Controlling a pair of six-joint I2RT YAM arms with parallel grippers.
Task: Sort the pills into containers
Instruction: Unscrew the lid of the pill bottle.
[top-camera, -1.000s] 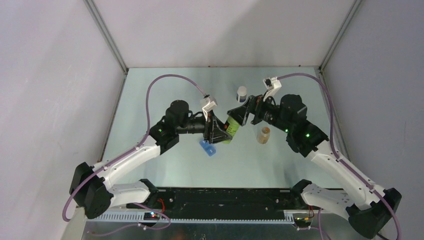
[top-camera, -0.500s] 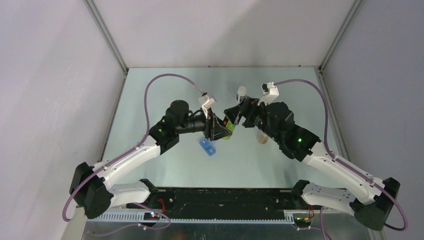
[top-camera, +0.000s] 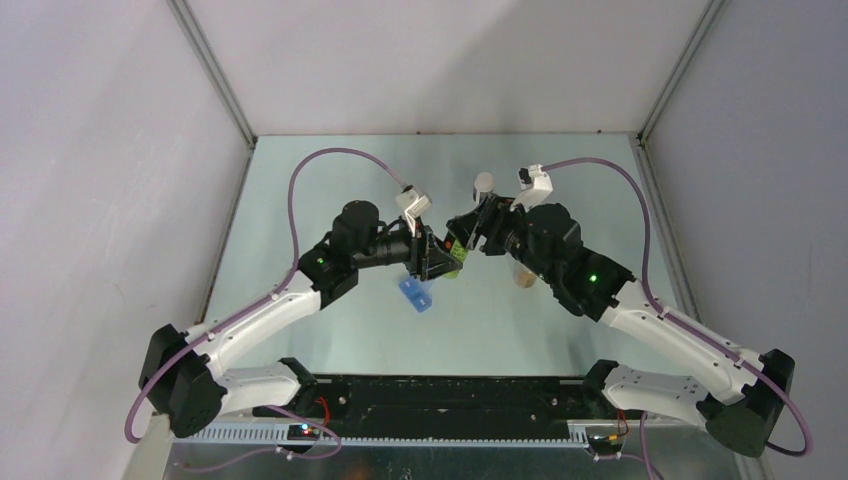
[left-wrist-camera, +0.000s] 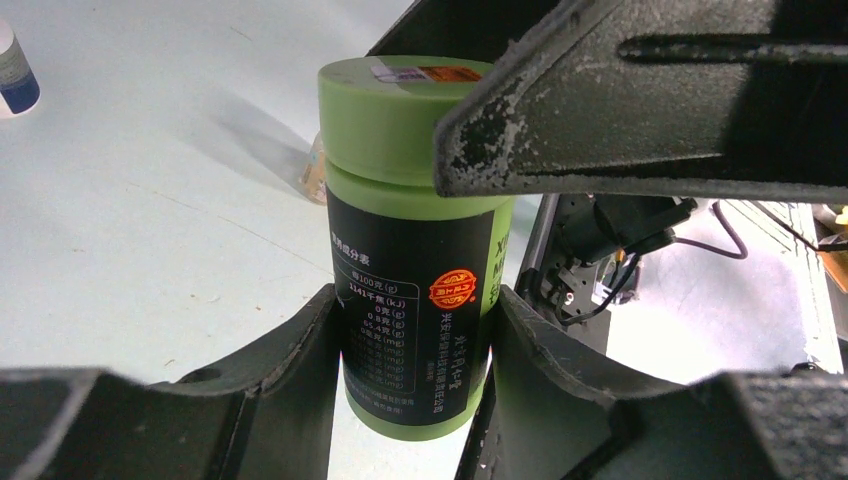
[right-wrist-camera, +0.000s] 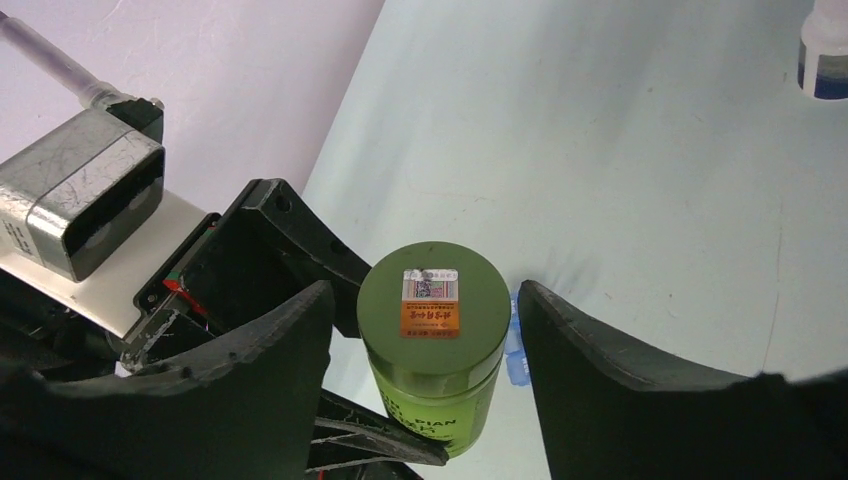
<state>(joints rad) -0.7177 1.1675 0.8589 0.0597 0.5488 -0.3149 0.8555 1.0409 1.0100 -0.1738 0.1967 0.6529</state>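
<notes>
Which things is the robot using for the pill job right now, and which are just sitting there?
In use: green bottle, held by the left gripper; right gripper, open around its lid.
Just sitting there: white bottle, small brown jar, blue box.

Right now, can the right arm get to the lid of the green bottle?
Probably yes. The right gripper has a finger on each side of the lid, with small gaps and nothing in between. The left gripper holds the green bottle lower down, on its body, so the lid is free.
</notes>
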